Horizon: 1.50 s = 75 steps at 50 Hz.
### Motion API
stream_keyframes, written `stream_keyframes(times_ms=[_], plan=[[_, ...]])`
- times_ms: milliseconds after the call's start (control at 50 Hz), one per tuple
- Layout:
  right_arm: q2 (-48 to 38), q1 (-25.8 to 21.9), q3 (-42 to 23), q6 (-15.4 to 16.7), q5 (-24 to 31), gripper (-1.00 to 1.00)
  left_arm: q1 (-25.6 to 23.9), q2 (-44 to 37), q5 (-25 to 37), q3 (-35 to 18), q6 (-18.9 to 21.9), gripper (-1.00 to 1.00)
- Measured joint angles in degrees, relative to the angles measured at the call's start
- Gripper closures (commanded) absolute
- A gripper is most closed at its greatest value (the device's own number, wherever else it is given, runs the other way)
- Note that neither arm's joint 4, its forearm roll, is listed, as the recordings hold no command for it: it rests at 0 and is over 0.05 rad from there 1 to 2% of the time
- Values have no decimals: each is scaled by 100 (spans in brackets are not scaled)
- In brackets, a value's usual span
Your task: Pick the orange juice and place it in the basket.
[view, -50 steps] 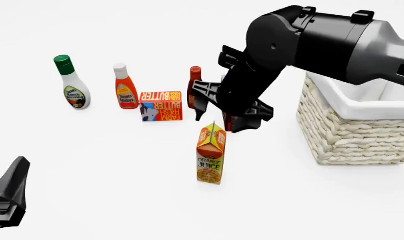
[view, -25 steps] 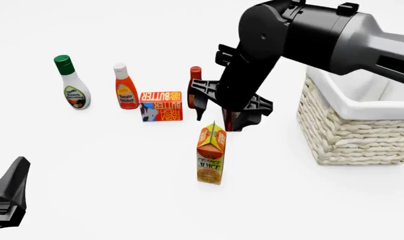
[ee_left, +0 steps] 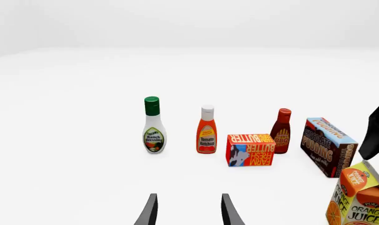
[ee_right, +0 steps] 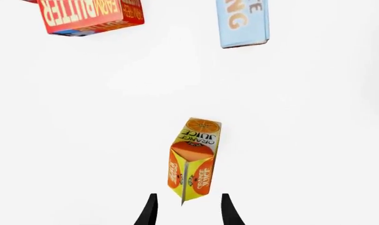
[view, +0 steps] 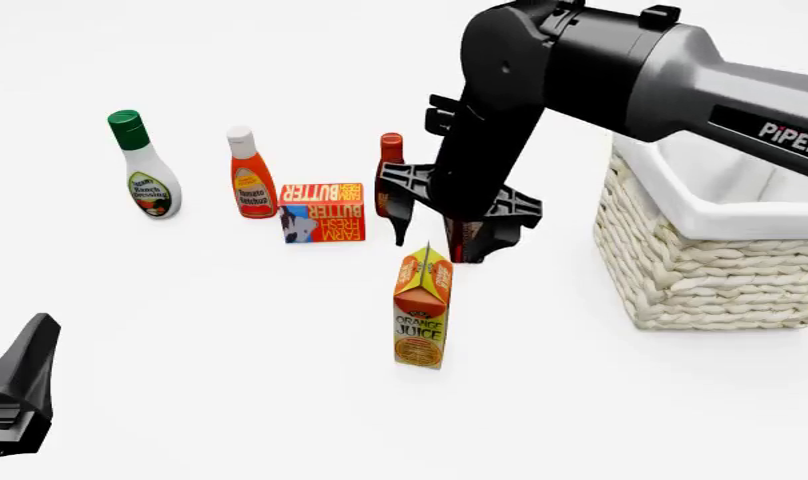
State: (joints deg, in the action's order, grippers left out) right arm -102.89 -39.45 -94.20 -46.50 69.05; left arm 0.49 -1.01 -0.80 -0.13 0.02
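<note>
At the front view's lower left edge the left gripper (view: 15, 400) is cut off by the frame, though its wrist view shows the fingers parted and empty. Further right, the orange juice (view: 423, 308) is seen upright on the table (view: 217, 330) – apart from everything. Above it the right gripper (view: 438, 232) is held with jaws spread, unclosed; the basket (view: 704, 265), partly hidden behind the arm, is cropped at the right edge.

plain white tabletop (view: 217, 380), pale grey-white backdrop behind, even soft light, faint shadows
</note>
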Motion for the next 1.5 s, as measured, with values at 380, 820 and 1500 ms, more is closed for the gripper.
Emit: stream_keyframes(times_ms=[380,820,1500], plan=[[-312,18,-185,129,71,-100,0,0,0,0,0,-100],[-479,-3,-166,184,81,-100,0,0,0,0,0,-100],[-562,-54,-61,161,53,-100,0,1,0,0,0,-100]])
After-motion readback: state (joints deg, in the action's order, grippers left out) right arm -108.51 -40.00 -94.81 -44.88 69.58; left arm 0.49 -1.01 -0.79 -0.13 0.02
